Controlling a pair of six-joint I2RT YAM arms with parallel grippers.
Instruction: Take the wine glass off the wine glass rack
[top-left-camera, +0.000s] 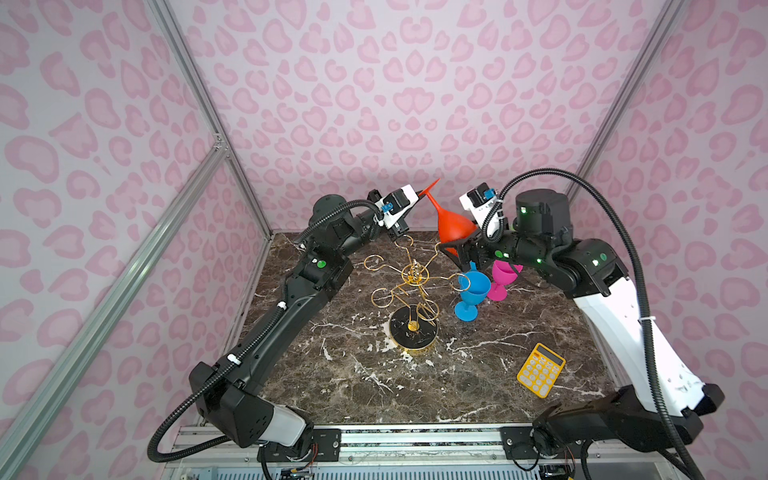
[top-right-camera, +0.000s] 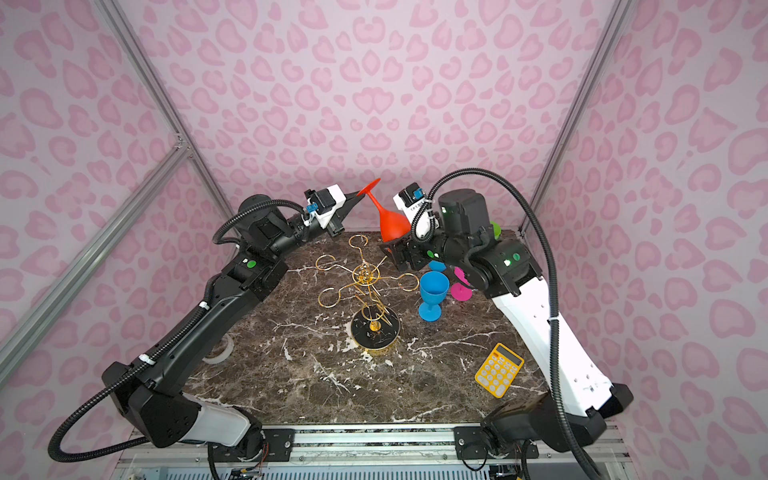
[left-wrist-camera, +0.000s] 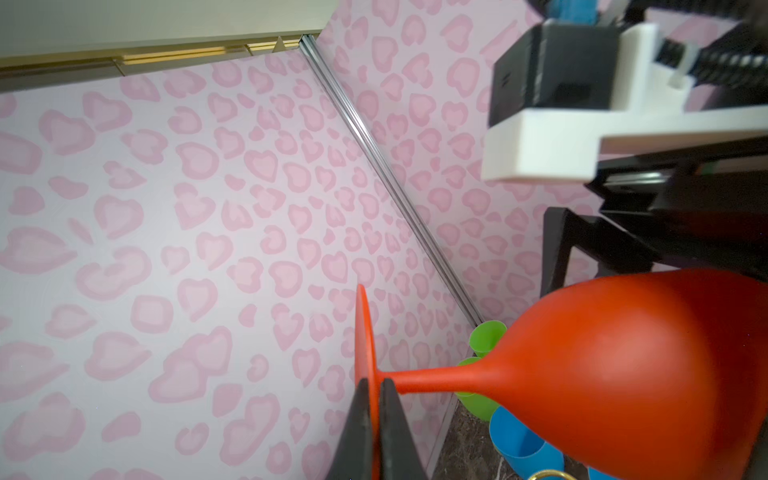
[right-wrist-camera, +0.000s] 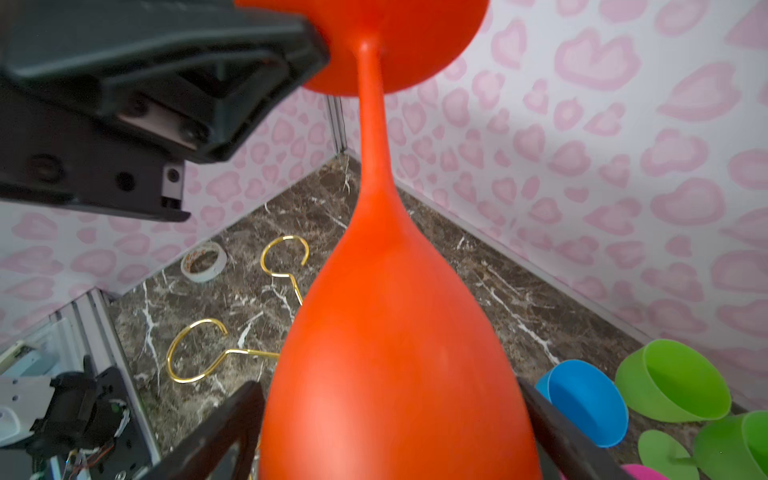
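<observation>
Black-and-white arms (top-left-camera: 282, 328), ribbed black cables (top-left-camera: 636, 266), green status lights (top-left-camera: 320, 263).

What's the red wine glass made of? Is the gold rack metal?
The red wine glass looks like plastic, maybe silicone, not real glass: you can't see through it, and it has a soft matte sheen. The rack looks like thin metal wire, shiny gold, glinting in the light. Its round base is glossy black with a gold rim; its material is hard to tell.

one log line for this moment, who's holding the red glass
wine glass: off wine glass rack, inverted, midair | left gripper: shut on its foot | right gripper: jaws astride bowl, grip unclear
</observation>
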